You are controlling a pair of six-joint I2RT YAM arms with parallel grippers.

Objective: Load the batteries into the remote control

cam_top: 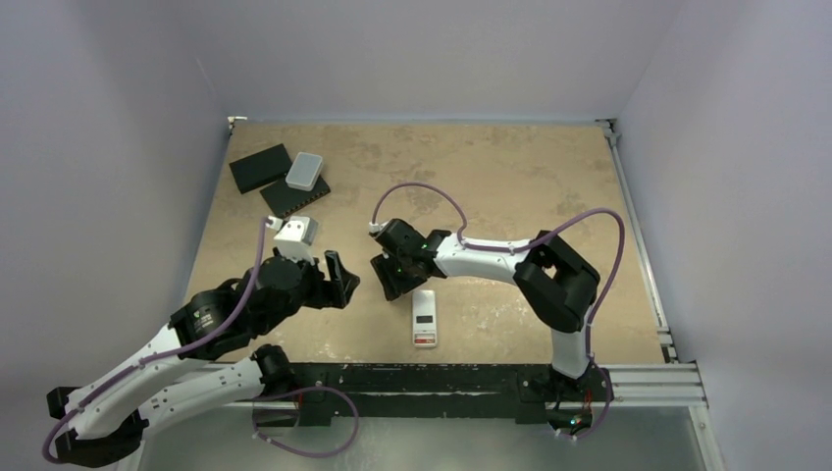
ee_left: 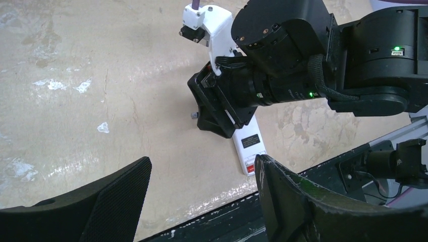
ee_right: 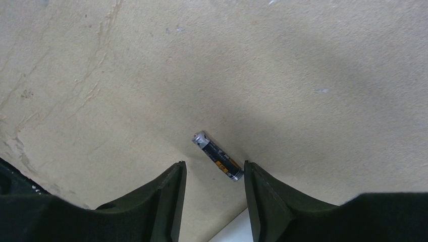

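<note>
1. Battery (ee_right: 218,157): small dark cylinder with an orange label band and a silver cap, lying flat on the mottled beige tabletop (cam_top: 491,177).
2. Right end effector (ee_right: 213,170): matte black fingers spread, and the battery's near end sits at the gap between the tips. Can't tell if they touch.
3. Remote control (cam_top: 425,318): white rectangular bar, lying flat just beside the right end effector.
4. Left end effector (ee_left: 202,164): ribbed pads spread wide, gripping nothing.

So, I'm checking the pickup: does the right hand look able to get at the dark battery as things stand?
Probably yes. The right hand is open, and the battery lies bare on the table just ahead of it, roughly in line with its opening, with nothing over it.
</note>
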